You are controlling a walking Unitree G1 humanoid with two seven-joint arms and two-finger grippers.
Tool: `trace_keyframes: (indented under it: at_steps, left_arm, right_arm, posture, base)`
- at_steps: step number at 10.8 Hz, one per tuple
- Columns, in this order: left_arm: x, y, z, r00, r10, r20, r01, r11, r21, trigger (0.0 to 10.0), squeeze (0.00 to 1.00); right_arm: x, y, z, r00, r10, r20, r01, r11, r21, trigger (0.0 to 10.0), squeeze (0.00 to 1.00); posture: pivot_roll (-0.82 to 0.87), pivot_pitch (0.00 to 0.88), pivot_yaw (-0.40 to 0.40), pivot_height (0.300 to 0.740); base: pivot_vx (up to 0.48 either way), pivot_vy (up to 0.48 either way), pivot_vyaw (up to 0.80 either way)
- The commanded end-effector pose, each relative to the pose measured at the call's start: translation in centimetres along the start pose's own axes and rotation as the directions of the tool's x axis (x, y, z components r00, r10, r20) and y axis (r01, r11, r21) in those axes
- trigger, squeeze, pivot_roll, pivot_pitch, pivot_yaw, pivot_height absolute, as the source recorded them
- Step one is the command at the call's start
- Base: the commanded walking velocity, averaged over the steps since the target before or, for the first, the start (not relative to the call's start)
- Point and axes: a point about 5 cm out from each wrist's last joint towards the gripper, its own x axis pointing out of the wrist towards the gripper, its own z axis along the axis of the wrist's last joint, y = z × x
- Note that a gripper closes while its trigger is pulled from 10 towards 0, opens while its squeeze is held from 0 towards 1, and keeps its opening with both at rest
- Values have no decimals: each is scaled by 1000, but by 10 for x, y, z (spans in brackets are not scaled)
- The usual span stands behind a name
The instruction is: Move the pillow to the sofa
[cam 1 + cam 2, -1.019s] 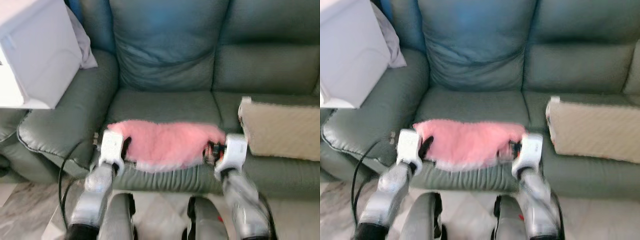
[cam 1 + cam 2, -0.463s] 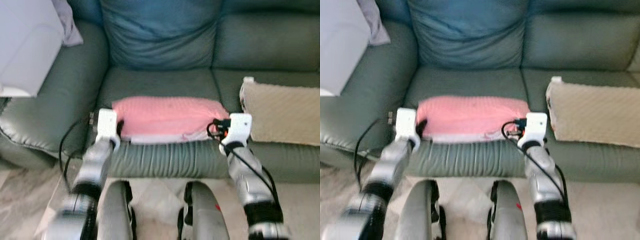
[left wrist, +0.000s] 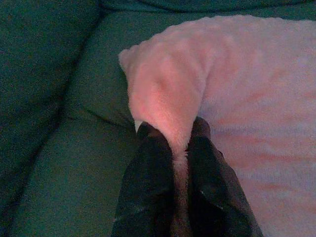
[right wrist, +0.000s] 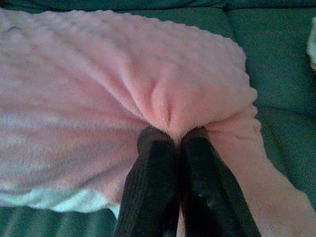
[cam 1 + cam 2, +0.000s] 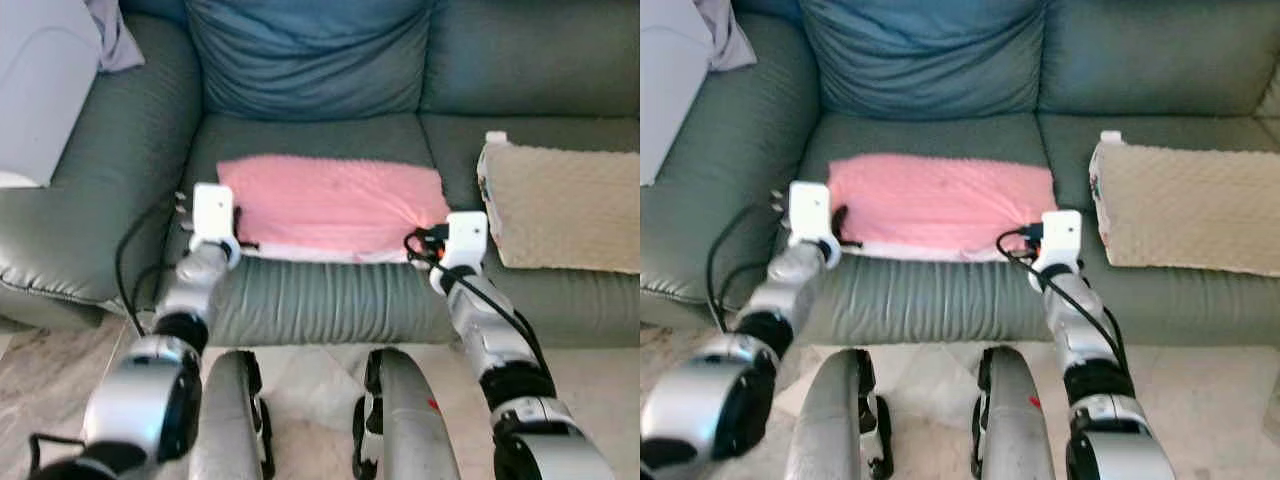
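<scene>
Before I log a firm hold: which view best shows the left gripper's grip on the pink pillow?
Left wrist view: the left gripper pinches a fold of the pink pillow between both black fingers. The eye views show its white wrist at the pillow's corner, fingers barely visible.

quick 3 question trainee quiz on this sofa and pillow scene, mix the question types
1. True or false: the pink pillow lies flat on the green sofa seat.
2. What is each end effector shut on? A) the beige cushion B) the pink pillow C) nothing
3. Fill in: the beige cushion lies on the robot's ____ side of the pink pillow.

Key:
1. True
2. B: left end effector and right end effector each pinch a pillow corner
3. right
</scene>
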Motion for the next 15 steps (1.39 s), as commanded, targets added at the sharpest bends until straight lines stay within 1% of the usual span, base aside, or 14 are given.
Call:
trace_keyframes:
  at_steps: [1, 2, 4, 5, 7, 8, 10, 12, 13, 14, 15]
  left_arm:
    - [-1, 12, -4, 998, 54, -13, -54, 999, 5, 10000, 294]
    - [-1, 14, -6, 998, 60, -18, -60, 998, 0, 10000, 1000]
    - [-4, 13, -14, 998, 55, -31, -55, 998, 6, 10000, 1000]
    - [-5, 15, -18, 997, 62, -37, -61, 998, 18, 10000, 1000]
    - [-9, 23, -24, 996, 79, -42, -74, 991, 113, 10000, 1000]
    - [-10, 29, -24, 996, 89, -19, -86, 987, 139, 10000, 1000]
    - [-11, 34, -25, 993, 112, -27, -104, 975, 196, 10000, 1000]
    - [-11, 38, -24, 993, 112, -24, -103, 965, 242, 10000, 1000]
    - [-11, 38, -23, 994, 110, -18, -102, 963, 249, 10000, 1000]
    - [-10, 37, -20, 995, 102, 1, -99, 967, 234, 10000, 1000]
    - [-12, 41, -17, 994, 104, 35, -109, 968, 224, 10000, 1000]
  right_arm:
    - [-2, -1, -7, 1000, -3, -16, 4, 1000, 10, 10000, 502]
    - [-3, 1, -10, 1000, -1, -15, 1, 1000, 17, 10000, 1000]
    - [-5, -3, -17, 1000, -16, -18, 17, 1000, 20, 10000, 1000]
    - [-6, -6, -17, 1000, -10, -15, 10, 1000, -4, 10000, 1000]
    - [-8, -12, -18, 1000, -12, -14, 12, 1000, -12, 10000, 1000]
    - [-9, -13, -20, 1000, -11, -14, 11, 1000, -17, 10000, 1000]
    - [-10, -16, -21, 999, -44, -17, 44, 999, -26, 10000, 1000]
    - [-12, -12, -17, 999, -43, 13, 43, 999, -21, 10000, 1000]
    - [-13, -10, -19, 999, -42, 15, 43, 999, -20, 10000, 1000]
    - [-15, -9, -23, 999, -41, 8, 41, 999, -28, 10000, 1000]
    - [-20, -9, -27, 999, -41, 9, 41, 999, -34, 10000, 1000]
  posture:
    - [-58, 276, 15, 621]
    - [-60, 274, 14, 621]
    - [-58, 270, 14, 621]
    - [-57, 267, 11, 621]
    - [-58, 253, 7, 621]
    - [-54, 248, 4, 621]
    - [-51, 224, -2, 621]
    - [-55, 199, -7, 621]
    - [-59, 183, -7, 621]
    - [-61, 168, -4, 621]
    - [-63, 154, -2, 621]
  base:
    - [0, 0, 0]
    - [0, 0, 0]
    - [0, 0, 0]
    - [0, 0, 0]
    - [0, 0, 0]
    - [0, 0, 0]
    - [0, 0, 0]
    - [0, 0, 0]
    - [0, 0, 0]
    - [0, 0, 0]
    - [0, 0, 0]
